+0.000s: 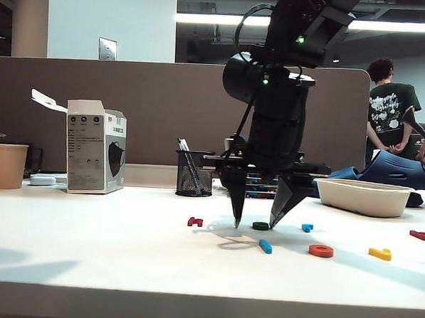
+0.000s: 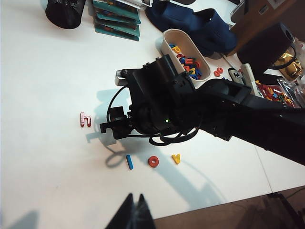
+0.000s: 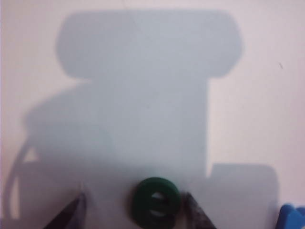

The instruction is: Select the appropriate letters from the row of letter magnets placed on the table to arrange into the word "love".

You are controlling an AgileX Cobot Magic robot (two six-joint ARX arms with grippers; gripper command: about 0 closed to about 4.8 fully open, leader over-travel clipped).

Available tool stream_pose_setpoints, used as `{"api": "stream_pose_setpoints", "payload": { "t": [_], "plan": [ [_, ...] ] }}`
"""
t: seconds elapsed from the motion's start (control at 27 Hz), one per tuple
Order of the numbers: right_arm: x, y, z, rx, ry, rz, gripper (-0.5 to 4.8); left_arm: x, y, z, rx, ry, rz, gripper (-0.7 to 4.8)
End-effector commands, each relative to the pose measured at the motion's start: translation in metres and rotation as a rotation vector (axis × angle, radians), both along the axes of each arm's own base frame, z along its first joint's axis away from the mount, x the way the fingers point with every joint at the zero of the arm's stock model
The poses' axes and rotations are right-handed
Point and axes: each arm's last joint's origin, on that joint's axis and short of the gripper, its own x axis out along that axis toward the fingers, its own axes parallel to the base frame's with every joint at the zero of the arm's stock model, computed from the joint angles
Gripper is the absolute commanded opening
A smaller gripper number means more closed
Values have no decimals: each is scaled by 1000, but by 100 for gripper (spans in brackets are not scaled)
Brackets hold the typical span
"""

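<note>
The green rounded plastic letter magnet lies on the white table, off-centre between the right gripper's spread fingertips; the left gripper, seemingly closed, hangs well away.

Mesh pen cup, white box, paper cup & white tray at rear.
</note>
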Motion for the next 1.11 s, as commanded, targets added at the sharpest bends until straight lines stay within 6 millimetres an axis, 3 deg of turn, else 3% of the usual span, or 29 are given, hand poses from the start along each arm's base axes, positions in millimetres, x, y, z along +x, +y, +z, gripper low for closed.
{"api": "stream_pose_setpoints", "payload": {
  "t": [0.04, 0.3, 0.45, 1.11],
  "plan": [
    [-5, -2, -11, -34, 65, -5, 214, 0, 1, 2, -7, -10, 0, -4],
    [-5, -2, -11, -39, 73, -5, 196, 0, 1, 2, -7, -10, 0, -4],
    [-6, -2, -11, -40, 74, -4, 138, -1, 1, 2, -7, -9, 0, -4],
    [-5, -2, -11, -39, 70, -4, 134, -1, 1, 2, -7, -9, 0, -4]
  ]
}}
